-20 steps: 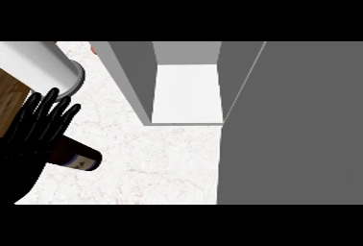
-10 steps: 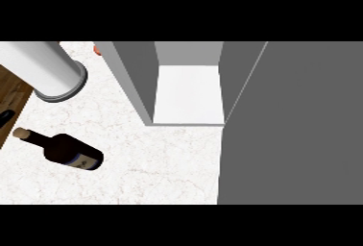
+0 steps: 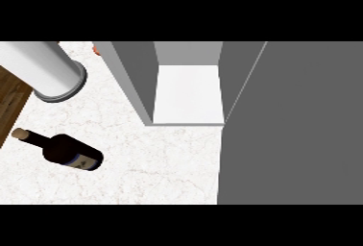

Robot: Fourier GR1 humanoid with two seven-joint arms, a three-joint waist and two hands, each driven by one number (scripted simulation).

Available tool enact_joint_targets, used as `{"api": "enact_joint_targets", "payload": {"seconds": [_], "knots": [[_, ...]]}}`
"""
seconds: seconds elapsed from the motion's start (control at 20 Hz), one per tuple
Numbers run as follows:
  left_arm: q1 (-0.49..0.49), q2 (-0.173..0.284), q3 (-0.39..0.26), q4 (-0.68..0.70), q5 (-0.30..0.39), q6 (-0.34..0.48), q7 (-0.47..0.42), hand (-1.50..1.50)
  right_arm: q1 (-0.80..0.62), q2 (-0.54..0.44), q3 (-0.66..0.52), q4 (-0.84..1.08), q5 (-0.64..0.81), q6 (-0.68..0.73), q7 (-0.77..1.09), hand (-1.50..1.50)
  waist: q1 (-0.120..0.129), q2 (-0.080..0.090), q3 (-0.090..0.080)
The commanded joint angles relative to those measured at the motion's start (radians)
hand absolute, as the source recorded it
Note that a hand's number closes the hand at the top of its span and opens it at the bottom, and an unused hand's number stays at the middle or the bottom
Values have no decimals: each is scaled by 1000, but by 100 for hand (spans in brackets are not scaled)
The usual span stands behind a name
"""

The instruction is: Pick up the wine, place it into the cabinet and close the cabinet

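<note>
Neither hand shows in the head view, so their state cannot be told. Wine bottle (image 3: 67,151) lies on its side on the white marble counter (image 3: 156,163), its neck pointing up-left toward the wooden edge (image 3: 13,103). Well apart to its right, the cabinet (image 3: 188,91) stands open, its door (image 3: 297,125) swung out.

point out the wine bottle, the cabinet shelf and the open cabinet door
wine bottle (image 3: 67,152): head view, on its dark body.
cabinet shelf (image 3: 188,93): head view, on the white floor inside the cabinet.
cabinet door (image 3: 297,125): head view, on the grey panel's middle.
</note>
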Motion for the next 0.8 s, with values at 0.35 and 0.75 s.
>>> {"api": "enact_joint_targets", "payload": {"seconds": [0.35,0.75], "knots": [[36,46,128,-17,137,59,104,-150,8,-11,53,-303,-20,-100,199,-150,-3,-2,0],[-13,48,164,100,97,13,114,-150,16,-20,90,-291,33,-98,156,-150,-16,2,0]]}}
